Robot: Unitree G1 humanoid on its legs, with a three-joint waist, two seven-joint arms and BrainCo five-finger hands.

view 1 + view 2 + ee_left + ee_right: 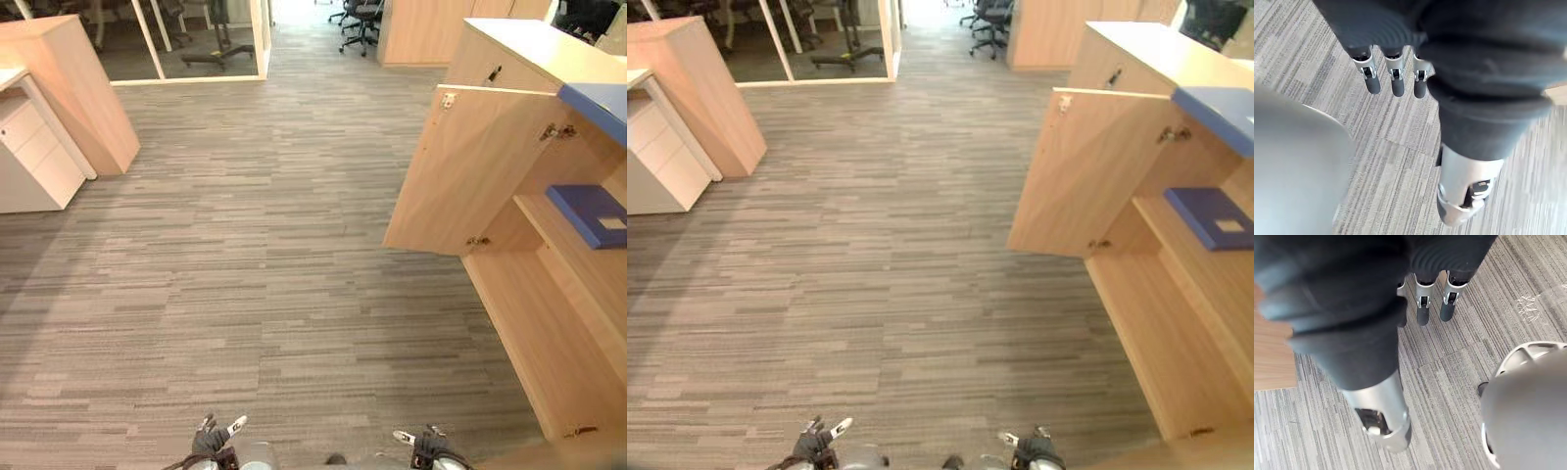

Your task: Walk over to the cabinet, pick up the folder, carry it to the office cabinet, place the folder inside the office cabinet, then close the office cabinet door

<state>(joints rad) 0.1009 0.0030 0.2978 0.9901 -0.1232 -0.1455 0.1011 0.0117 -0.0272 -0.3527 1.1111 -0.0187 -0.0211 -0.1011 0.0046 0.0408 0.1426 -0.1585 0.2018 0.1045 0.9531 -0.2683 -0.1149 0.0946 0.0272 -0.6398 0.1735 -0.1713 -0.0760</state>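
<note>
Grey striped carpet takes up most of the scene, wide and bare from the robot to a glass partition far off. At the right stands the wooden office cabinet. Its door is swung out over the carpet, inner face towards the robot. A blue folder lies flat on a shelf inside, and a second blue item rests on the cabinet top. Far to the left are a wooden unit and white drawers.

The left hand and right hand hang low, both empty. In the wrist views the left fingers and right fingers are straight, side by side, above carpet.

With the folder apparently placed, the step in hand looks like closing the door. That likely calls for walking forward, getting a hand round the door's free edge to its far face, and swinging it shut. The edges to mind are that free edge and the shelf fronts. The carpet left of the door gives ample room, though the robot should keep out of the door's sweep.
</note>
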